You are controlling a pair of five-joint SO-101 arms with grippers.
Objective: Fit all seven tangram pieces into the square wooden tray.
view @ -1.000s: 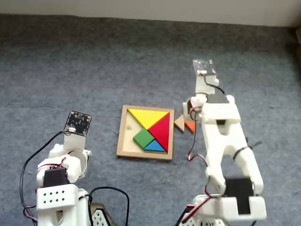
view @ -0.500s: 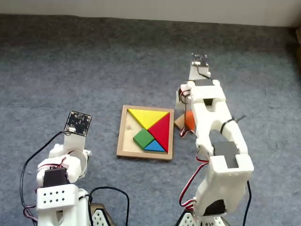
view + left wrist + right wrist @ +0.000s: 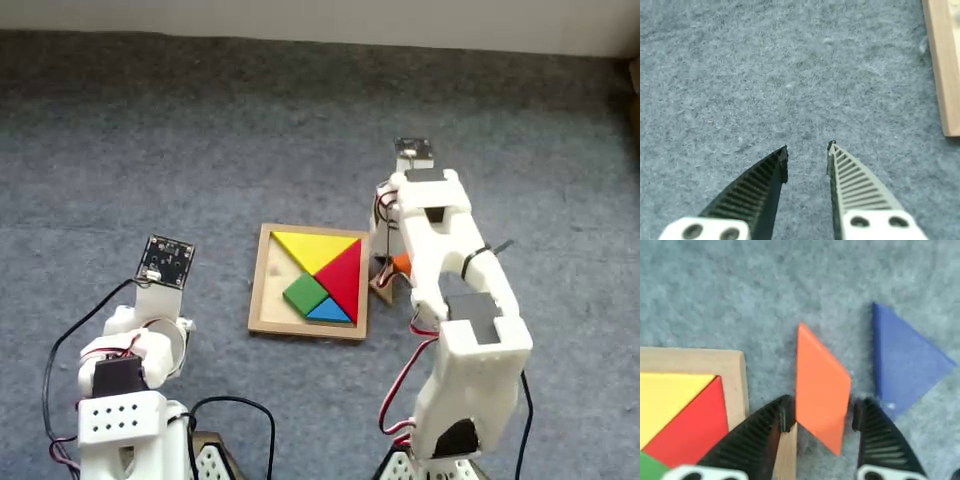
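The square wooden tray [image 3: 262,300] lies mid-table holding a yellow triangle [image 3: 315,248], a red triangle [image 3: 345,275], a green square [image 3: 304,292] and a light blue triangle [image 3: 329,311]. Just outside the tray's right side, my right gripper [image 3: 821,414] stands open, its jaws straddling the orange parallelogram [image 3: 821,385], which peeks out from under the arm [image 3: 401,262]. A dark blue triangle [image 3: 902,360] lies on the carpet beside it. A tan piece [image 3: 382,287] sits against the tray's edge. My left gripper [image 3: 808,149] is open over bare carpet, left of the tray [image 3: 942,65].
Grey carpet covers the whole table. The left arm [image 3: 150,310] stays near the front left corner. The right arm's body [image 3: 455,290] hangs over the ground right of the tray. The tray's left part [image 3: 270,265] shows bare wood.
The right arm has swung left toward the tray and come down over the orange piece, covering most of it. The left arm has kept still.
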